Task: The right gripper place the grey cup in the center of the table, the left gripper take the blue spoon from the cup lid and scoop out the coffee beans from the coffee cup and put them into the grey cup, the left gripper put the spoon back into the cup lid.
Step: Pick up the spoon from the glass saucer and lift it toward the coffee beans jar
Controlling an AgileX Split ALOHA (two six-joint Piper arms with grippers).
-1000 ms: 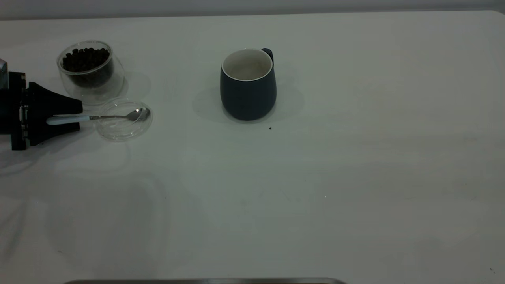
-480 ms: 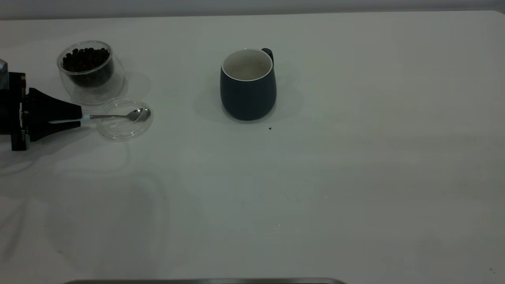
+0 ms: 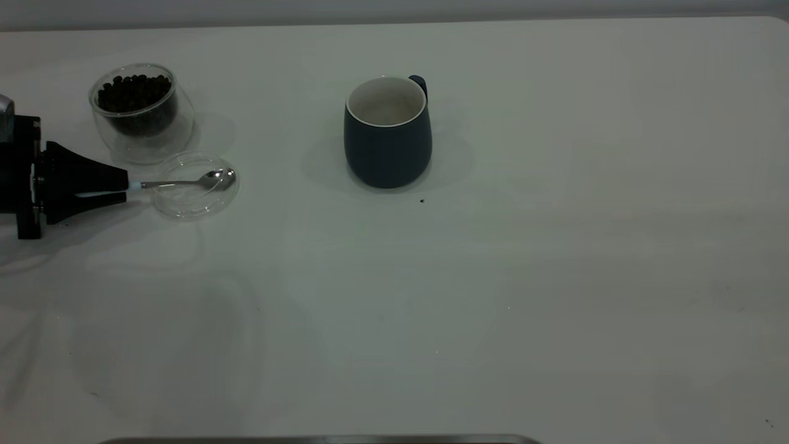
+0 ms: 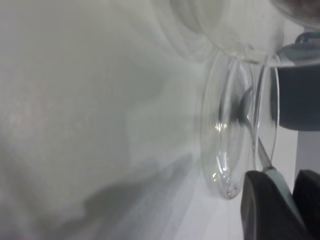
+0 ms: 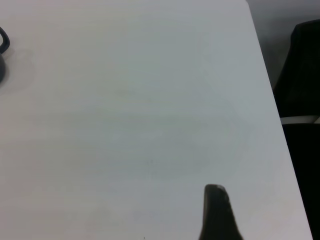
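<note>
Blue spoon point(image 3: 185, 182) lies with its bowl in the cup lid point(image 3: 193, 203); the left gripper point(image 3: 126, 185) is clenched on its pale handle. Behind stands the coffee cup point(image 3: 140, 112) with coffee beans point(image 3: 134, 90). Grey cup point(image 3: 387, 132) stands mid-tabletop point(image 3: 555, 277). Right gripper point(image 5: 216, 212): cannot tell.

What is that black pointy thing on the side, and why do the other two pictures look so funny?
That black pointy thing is the left gripper, a robot arm's hand. Its fingers are shut on the pale handle of the blue spoon, whose shiny end rests in the cup lid, a little glass dish. Behind it stands the coffee cup, clear glass, full of dark coffee beans. In the middle of the table stands the grey cup.

The big picture comes from a camera facing the table. The funny ones come from small cameras on the robot's wrists: one looks closely at the lid and spoon, the other shows mostly bare table and one finger of the right gripper.
</note>
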